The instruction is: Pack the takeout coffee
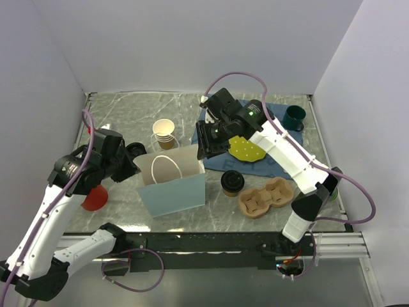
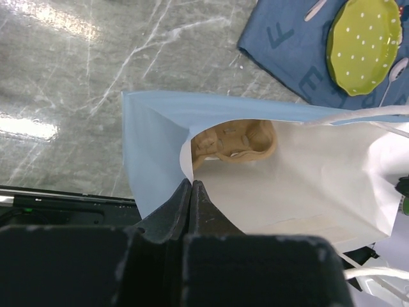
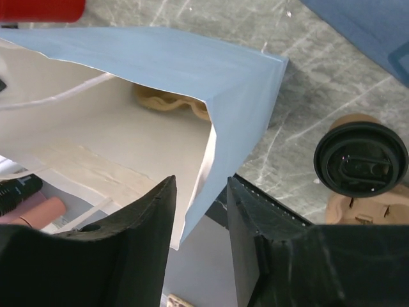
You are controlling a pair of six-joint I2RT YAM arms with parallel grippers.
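Spanning the whole scene is a grey marbled bench (image 1: 128,109), with a pale blue paper bag (image 1: 176,192) standing open at its middle, white inside and with white cord handles. The left tool (image 1: 137,169) meets the bag's left rim; in the left wrist view its fingers (image 2: 192,192) are pressed together, pinching that paper edge. The right tool (image 1: 203,151) reaches the bag's far right corner. In the right wrist view its fingers (image 3: 156,204) are spread, and the bag's corner fold hangs in the gap between them, not squeezed.

A blue cloth (image 1: 259,167) lies right of the bag, carrying a yellow-green dotted plate (image 1: 248,150). A tan cardboard cup carrier (image 1: 265,199) sits on the bench in front of the cloth. A similar tan moulded shape (image 2: 233,142) shows low inside the bag. A stack of cream paper cups (image 1: 164,133) stands behind the bag, and a dark green mug (image 1: 294,117) stands at the far right. The takeout coffee (image 1: 232,181), brown with a black lid, stands upright on the bench between the bag and the carrier, outside the bag.
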